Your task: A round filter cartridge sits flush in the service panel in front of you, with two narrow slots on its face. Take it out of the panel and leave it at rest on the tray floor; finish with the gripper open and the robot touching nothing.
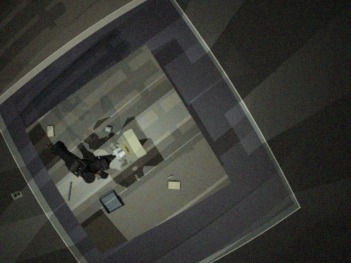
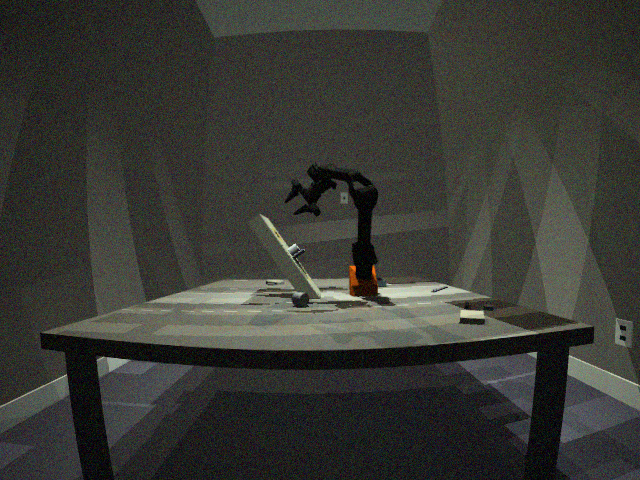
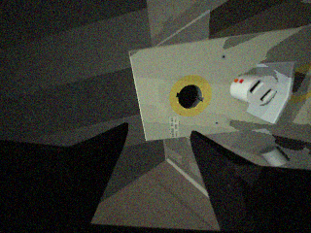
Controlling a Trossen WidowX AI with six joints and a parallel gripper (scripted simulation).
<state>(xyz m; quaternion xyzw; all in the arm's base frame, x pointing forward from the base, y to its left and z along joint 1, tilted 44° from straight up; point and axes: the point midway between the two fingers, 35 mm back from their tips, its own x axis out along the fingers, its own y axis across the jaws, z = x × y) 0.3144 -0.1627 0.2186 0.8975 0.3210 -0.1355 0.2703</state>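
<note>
The white cartridge, with two dark slots and small red marks, lies in front of the tilted service panel, on or in a pale ledge-like piece. How it is supported is unclear. A yellow ring on the panel surrounds an empty dark hole. My gripper is open, with nothing between its fingers, above and away from the panel and the cartridge. A dark-rimmed tray stands on the table, well away from the cartridge.
A small grey cylinder lies beside the panel's foot. Pale blocks and a thin dark rod lie on the table. Another yellow ring shows at the wrist view's right edge.
</note>
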